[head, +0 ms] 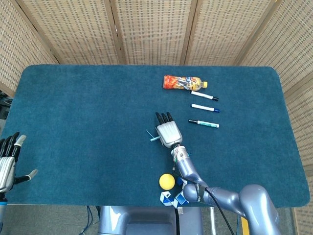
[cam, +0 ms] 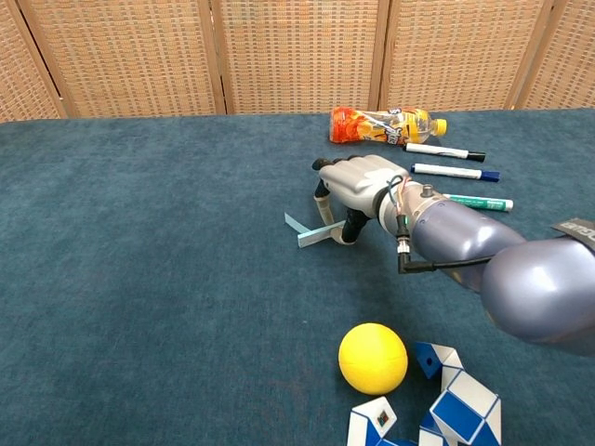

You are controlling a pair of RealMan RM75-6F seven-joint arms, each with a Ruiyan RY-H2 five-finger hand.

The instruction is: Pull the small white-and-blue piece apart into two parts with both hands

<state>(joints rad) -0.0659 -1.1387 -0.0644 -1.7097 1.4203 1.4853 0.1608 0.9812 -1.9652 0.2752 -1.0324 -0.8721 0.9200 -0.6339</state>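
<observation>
The small white-and-blue piece (head: 152,137) (cam: 310,233) is a thin pale strip lying on the blue cloth near the table's middle. My right hand (head: 168,132) (cam: 359,182) arches over its right end, palm down. The thumb and a finger come down on that end and seem to pinch it, so the strip tilts slightly off the cloth. My left hand (head: 8,162) shows only in the head view, at the table's near left edge. It is far from the piece, fingers spread and holding nothing.
An orange bottle (head: 183,82) (cam: 381,124) lies at the back, with three markers (head: 204,96) (cam: 444,150) in a row beside it. A yellow ball (head: 167,181) (cam: 372,359) and a blue-and-white folding puzzle (head: 173,198) (cam: 442,404) sit at the near edge under my right arm.
</observation>
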